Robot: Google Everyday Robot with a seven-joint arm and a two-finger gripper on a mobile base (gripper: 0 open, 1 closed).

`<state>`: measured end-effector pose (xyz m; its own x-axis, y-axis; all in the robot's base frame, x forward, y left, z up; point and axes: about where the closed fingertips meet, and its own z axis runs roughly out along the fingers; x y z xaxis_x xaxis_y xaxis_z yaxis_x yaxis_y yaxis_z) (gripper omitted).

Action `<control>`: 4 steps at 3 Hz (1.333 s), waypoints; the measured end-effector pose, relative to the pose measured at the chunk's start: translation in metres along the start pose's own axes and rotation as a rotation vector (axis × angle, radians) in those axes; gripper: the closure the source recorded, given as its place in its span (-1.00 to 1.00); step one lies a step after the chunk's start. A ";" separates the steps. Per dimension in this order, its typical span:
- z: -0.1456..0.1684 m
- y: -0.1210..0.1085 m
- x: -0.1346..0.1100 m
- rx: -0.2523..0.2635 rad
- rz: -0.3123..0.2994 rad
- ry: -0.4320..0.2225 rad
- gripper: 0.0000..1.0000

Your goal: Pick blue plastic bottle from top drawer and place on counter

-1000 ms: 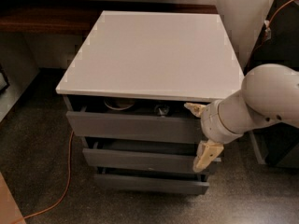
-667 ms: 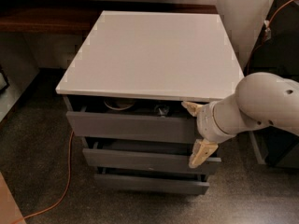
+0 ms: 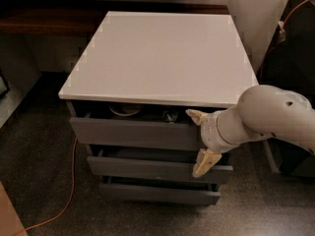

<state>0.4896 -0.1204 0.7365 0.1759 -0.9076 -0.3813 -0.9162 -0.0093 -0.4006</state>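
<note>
Lower right, the cream two-finger gripper (image 3: 201,139), spread wide, fronts the part-open dark grey top drawer (image 3: 133,132); likely next: pull it wider.

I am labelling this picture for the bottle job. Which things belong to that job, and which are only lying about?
For the job: top drawer, slightly open; counter; tool, open, at the drawer front's right end. The bottle I cannot make out.
Only lying about: middle drawer; bottom drawer; orange cable on the floor; pale round thing inside the top drawer.
</note>
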 end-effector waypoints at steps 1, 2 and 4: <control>0.019 -0.004 0.003 0.006 -0.007 -0.005 -1.00; 0.045 -0.011 0.011 0.005 -0.009 -0.009 -1.00; 0.083 -0.029 0.025 0.019 -0.013 -0.007 -1.00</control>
<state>0.5500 -0.1079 0.6697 0.1901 -0.9045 -0.3816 -0.9070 -0.0131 -0.4208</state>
